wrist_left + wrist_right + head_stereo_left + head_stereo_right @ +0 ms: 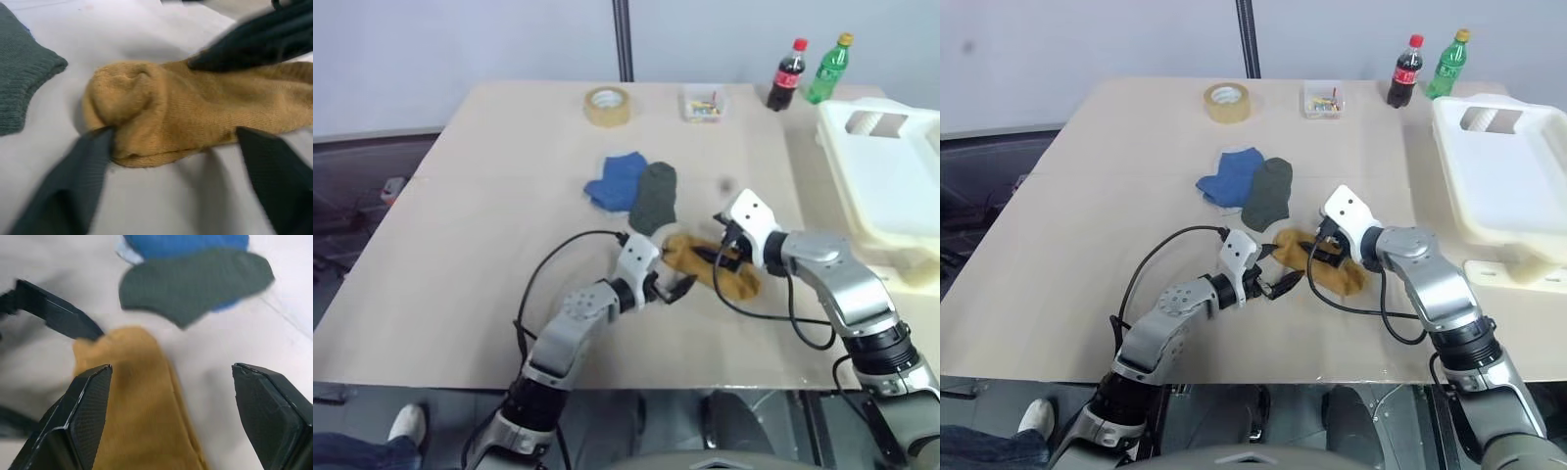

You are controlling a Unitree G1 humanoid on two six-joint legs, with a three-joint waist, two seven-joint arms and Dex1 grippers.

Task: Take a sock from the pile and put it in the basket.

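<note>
Nearest my camera was the left gripper, low over the bench with its jaws spread wide and empty. In its wrist view the fingers stood either side of the rounded end of the yellow sock, one of them just touching the cloth, nothing pinched.

The right gripper hung over the same sock from the other side, jaws wide apart and holding nothing. Its wrist view looked down along the sock, with the cloth between the two fingers.

The yellow sock lay flat on the bench, apart from the rest of the pile. Its long axis ran from the left gripper's side slantwise toward the right arm. I judged the right gripper the better placed to take it: it already straddled the sock, and the basket stood on that arm's side, at the bench's right edge, well apart from the sock.

Beyond the yellow one lay the grey sock and, partly under it, the blue socks; I could not tell how many blue ones were stacked there. I counted one yellow and one grey.

At the far edge stood one tape roll, one small clear box and two bottles.

The basket held no sock that I could see.
</note>
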